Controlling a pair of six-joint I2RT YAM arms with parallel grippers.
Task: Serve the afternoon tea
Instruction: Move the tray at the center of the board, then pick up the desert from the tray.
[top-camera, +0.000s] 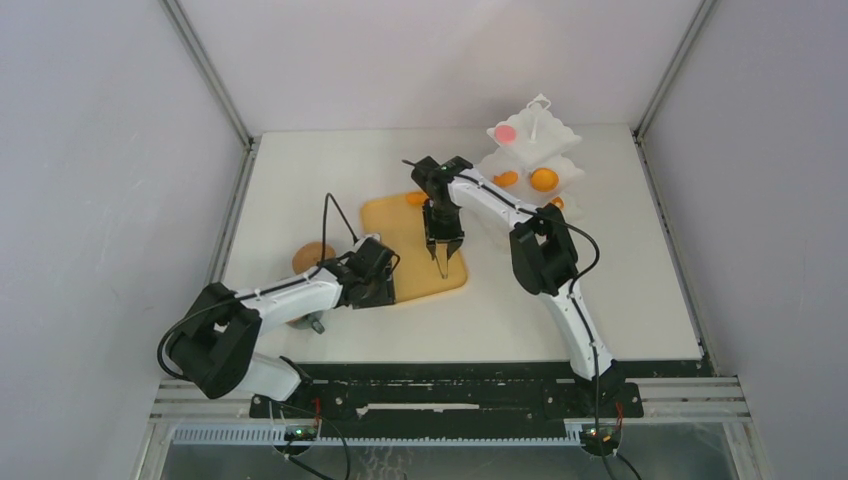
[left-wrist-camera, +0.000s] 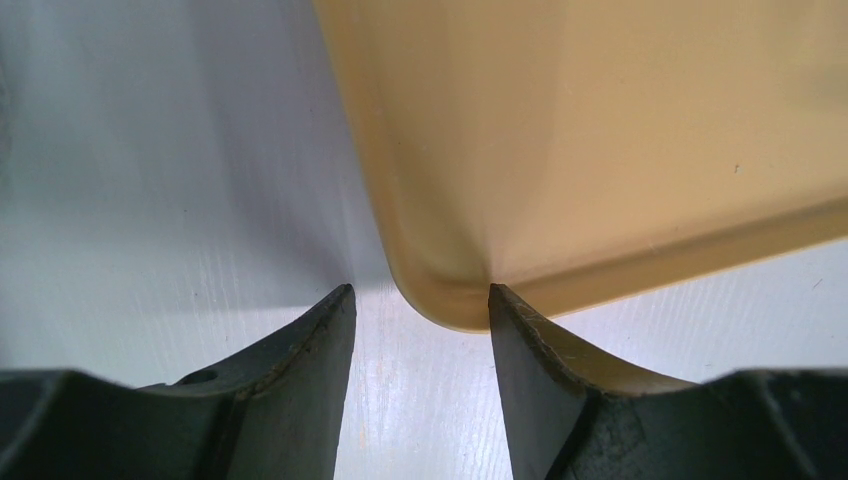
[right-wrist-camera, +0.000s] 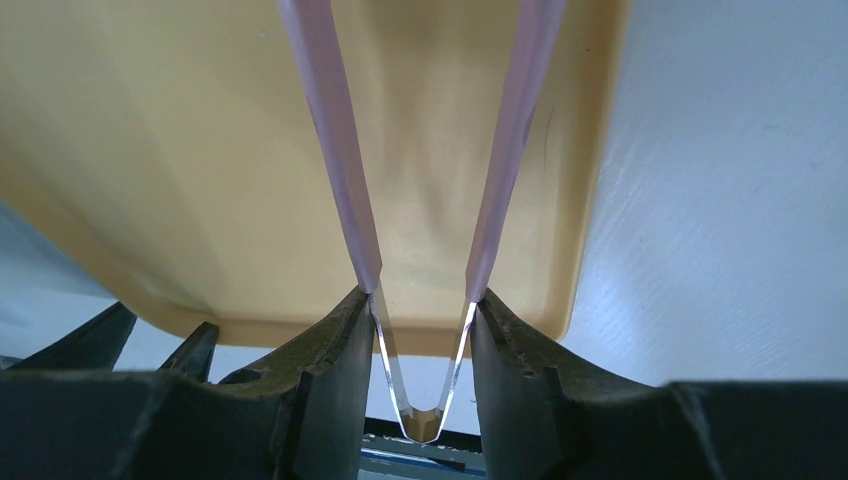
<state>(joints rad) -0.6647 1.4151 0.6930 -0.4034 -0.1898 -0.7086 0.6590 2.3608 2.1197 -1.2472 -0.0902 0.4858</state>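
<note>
Glossy orange tarts (top-camera: 543, 179) and a pink round (top-camera: 506, 132) sit on the white tiered stand (top-camera: 566, 136), far right of the worktop (top-camera: 630, 300). One orange piece (top-camera: 416, 198) lies on the tan board (left-wrist-camera: 600, 120). The right hand (right-wrist-camera: 420, 295) grips the pink tongs (right-wrist-camera: 335, 150) over the board. The left hand (left-wrist-camera: 420, 295) is open at the board's corner.

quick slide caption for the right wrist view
Right gripper holds pink tongs by their bend, arms spread over the tan tray.

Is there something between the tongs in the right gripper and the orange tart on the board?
Nothing visible does. The right gripper holds the tongs over the board, and the tart lies near the board's far edge, with only bare board between. The tongs seem to point toward the near edge, away from the tart.
</note>
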